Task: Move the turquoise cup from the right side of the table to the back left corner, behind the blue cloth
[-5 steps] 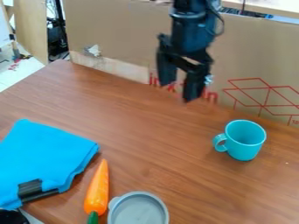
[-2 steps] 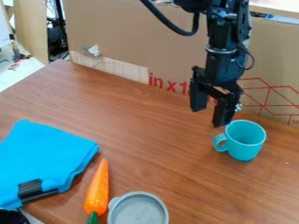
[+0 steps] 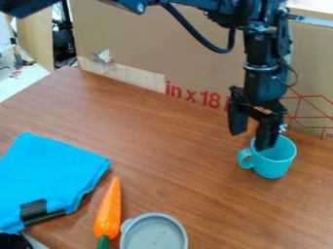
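Table (image 3: pixel 175 136): brown wood-grain top. Cardboard sheet (image 3: pixel 143 39): upright along the far edge, with red lettering and line drawings, a pale strip low down and a torn patch near it. Beyond, upper left: pale wooden panel (image 3: pixel 36 34), dark cables, white floor (image 3: pixel 23 82). Mug (image 3: pixel 278 164): one, turquoise, upright at the right of the table near the cardboard, handle toward the left of the view. Gripper (image 3: pixel 250 141): black, over the mug's handle side, fingers spread, nothing between them; one fingertip overlaps the mug's mouth, contact impossible to tell, the other hangs to the left. Dish (image 3: pixel 155 237): one, grey, round, shallow, small side tab, cut by the bottom edge; its grey inner floor faces up. Carrot (image 3: pixel 108 206): one, orange, green end nearest the camera, lying between dish and cloth. Cloth (image 3: pixel 52 170): one, blue, folded, at left, with a black band (image 3: pixel 36 210) on its near edge.
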